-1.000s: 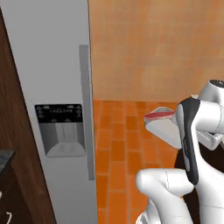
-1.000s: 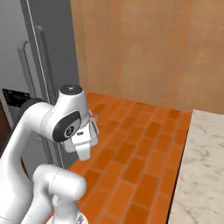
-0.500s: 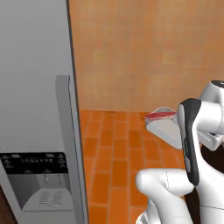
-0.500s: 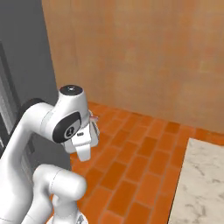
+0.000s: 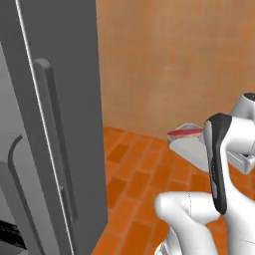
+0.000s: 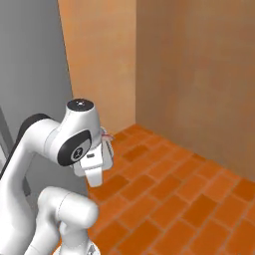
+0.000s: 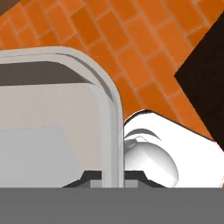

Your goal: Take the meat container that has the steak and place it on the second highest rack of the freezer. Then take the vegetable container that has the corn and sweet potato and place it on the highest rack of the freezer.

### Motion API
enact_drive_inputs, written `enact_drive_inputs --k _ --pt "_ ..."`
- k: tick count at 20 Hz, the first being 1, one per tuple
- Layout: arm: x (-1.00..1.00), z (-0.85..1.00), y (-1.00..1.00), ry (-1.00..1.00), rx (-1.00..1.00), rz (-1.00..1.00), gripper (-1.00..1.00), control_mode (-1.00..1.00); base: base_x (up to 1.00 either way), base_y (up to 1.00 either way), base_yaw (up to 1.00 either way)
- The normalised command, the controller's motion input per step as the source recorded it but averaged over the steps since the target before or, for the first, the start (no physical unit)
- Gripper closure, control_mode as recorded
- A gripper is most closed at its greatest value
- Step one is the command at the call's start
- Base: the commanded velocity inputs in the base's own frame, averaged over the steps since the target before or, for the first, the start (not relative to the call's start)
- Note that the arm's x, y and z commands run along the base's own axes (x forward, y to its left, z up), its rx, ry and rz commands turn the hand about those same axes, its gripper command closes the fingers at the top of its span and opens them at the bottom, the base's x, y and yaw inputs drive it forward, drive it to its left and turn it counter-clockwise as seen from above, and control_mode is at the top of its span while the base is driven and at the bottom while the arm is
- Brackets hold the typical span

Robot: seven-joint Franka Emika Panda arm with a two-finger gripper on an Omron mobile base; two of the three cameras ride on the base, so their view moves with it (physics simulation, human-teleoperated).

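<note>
My gripper (image 7: 113, 176) is shut on the rim of the meat container (image 7: 110, 105), a pale grey tray with rounded corners, seen from close above in the hand view. In the left base view the meat container (image 5: 191, 149) hangs in the air to the right of the freezer, just beyond my forearm, with the red steak (image 5: 184, 132) lying flat in it. A sliver of the steak (image 6: 105, 134) peeks out behind my hand in the right base view. The freezer (image 5: 60, 99) is a tall light-grey block at the left, and its left door is open. Its racks are hidden.
Long vertical bar handles (image 5: 55, 144) run down the freezer doors. The freezer's grey side (image 6: 35, 74) rises close on the left behind my arm. An orange brick floor (image 6: 189, 199) spreads below, with tan walls (image 5: 174, 60) behind. A dark panel (image 7: 205, 74) crosses the hand view's right.
The whole picture has shifted: the camera has moved, and the freezer now looms larger and closer at the left. The arm keeps its pose with the container in its grip.
</note>
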Motion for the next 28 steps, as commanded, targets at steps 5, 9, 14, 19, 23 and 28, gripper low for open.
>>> enact_drive_inputs --k 5,9,14,19,23,28 --pt "0.0 0.0 0.0 0.0 0.0 0.0 1.0 1.0 0.67 -0.27 0.82" --pt "0.0 0.0 0.0 0.0 0.0 0.0 1.0 1.0 0.32 -0.07 0.96" --pt "0.0 0.0 0.0 0.0 0.0 0.0 1.0 1.0 0.46 -0.06 0.92" --pt "0.0 0.0 0.0 0.0 0.0 0.0 1.0 1.0 0.56 0.0 0.61" --pt "0.0 0.0 0.0 0.0 0.0 0.0 1.0 1.0 0.16 0.0 0.38" --pt "0.0 0.0 0.0 0.0 0.0 0.0 1.0 1.0 -0.07 0.0 0.32"
